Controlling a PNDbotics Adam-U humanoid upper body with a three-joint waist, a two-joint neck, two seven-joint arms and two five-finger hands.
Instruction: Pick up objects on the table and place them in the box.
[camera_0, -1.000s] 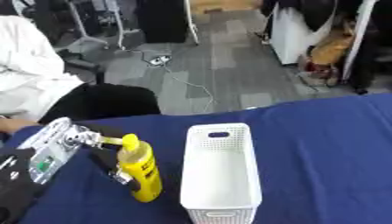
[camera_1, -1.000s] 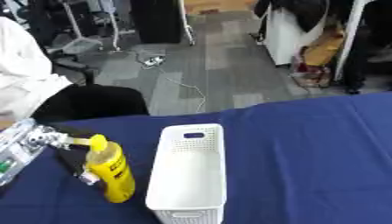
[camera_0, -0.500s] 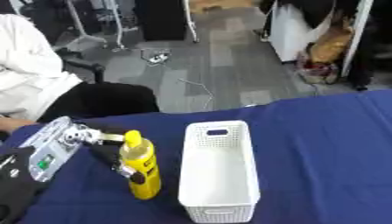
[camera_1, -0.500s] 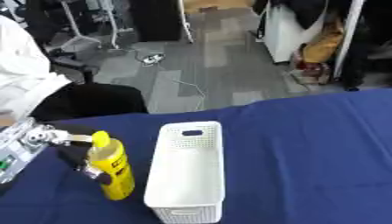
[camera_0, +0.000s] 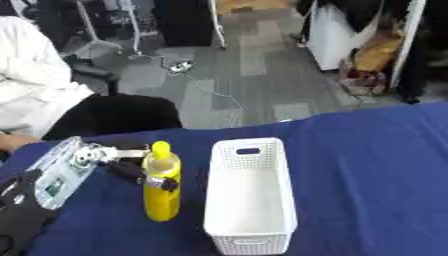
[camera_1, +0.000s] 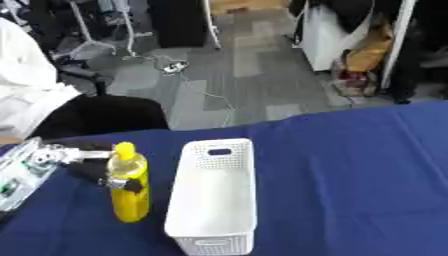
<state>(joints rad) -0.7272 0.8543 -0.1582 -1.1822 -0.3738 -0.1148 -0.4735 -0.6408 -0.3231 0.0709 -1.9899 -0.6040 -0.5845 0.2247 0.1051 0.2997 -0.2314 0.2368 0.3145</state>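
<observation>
A yellow bottle (camera_0: 162, 192) with a yellow cap stands upright on the left of the blue table, just left of the white perforated box (camera_0: 248, 196). My left hand (camera_0: 129, 169) comes in from the lower left. Its thumb and dark fingers are curled round the bottle's upper half, and one fingertip shows on the bottle's front. I cannot tell whether the bottle's base touches the cloth. The box is long and open-topped, with nothing inside it. My right hand shows in neither view.
The blue tablecloth (camera_0: 376, 175) spreads wide to the right of the box. The table's far edge (camera_0: 350, 116) runs askew, higher on the right, with grey floor and a black seat (camera_0: 114, 114) beyond it.
The bottle stood upright by my open left hand a second ago and now stands slightly higher in the picture. The whole view has also shifted a little.
</observation>
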